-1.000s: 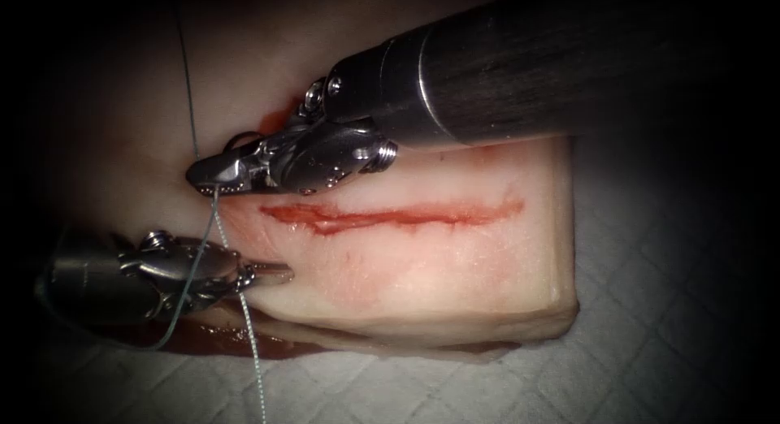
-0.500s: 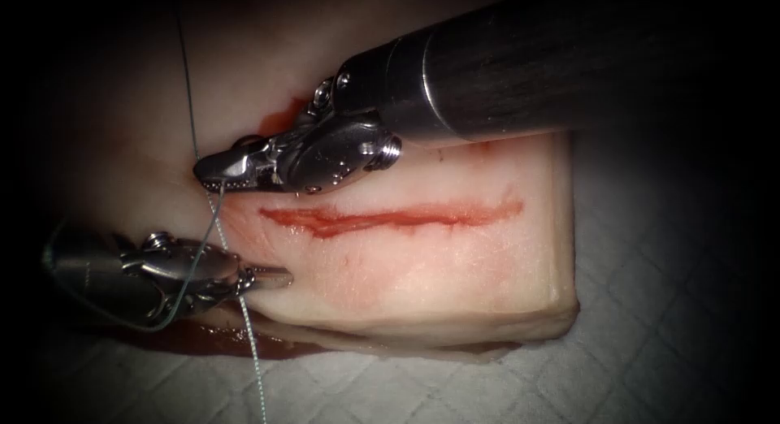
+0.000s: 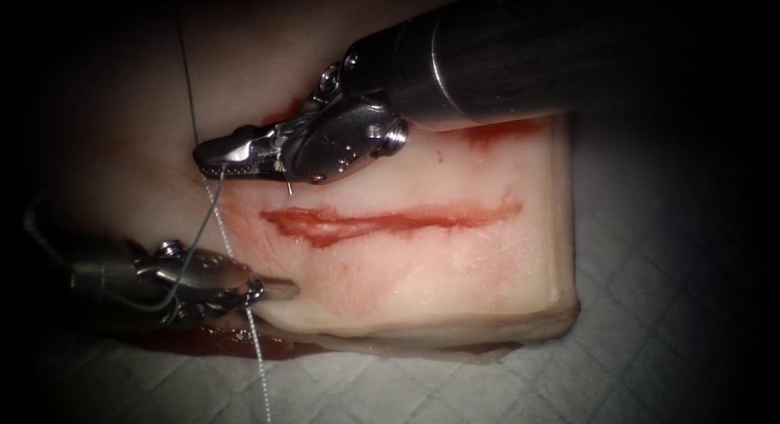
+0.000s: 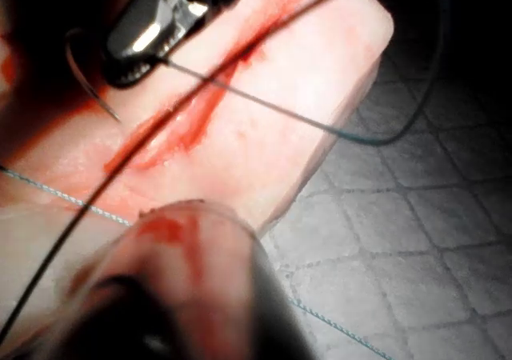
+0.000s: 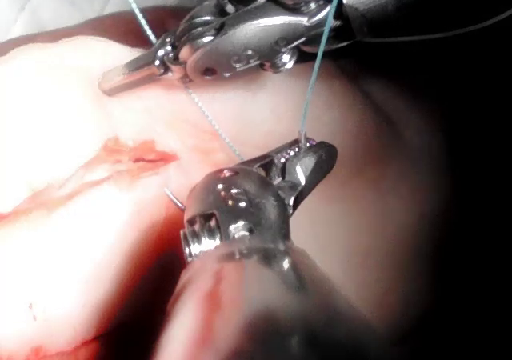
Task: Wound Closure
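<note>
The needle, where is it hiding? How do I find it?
Find the pale tissue with its red cut. Above the cut's left end, the right claw is shut on the needle. It is a thin dark curved wire, stiff and hooked, unlike the long loose thread.

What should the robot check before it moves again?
1. Right tool gripping the needle near its thread end: ok.
2. Needle out of the tissue, beside the cut's left end: ok.
3. Left tool jaws shut: ok.
4. Left tool actually gripping the thread crossing it: cannot tell.
5. Cut closed: not ok, it lies open, no stitches visible.
</note>
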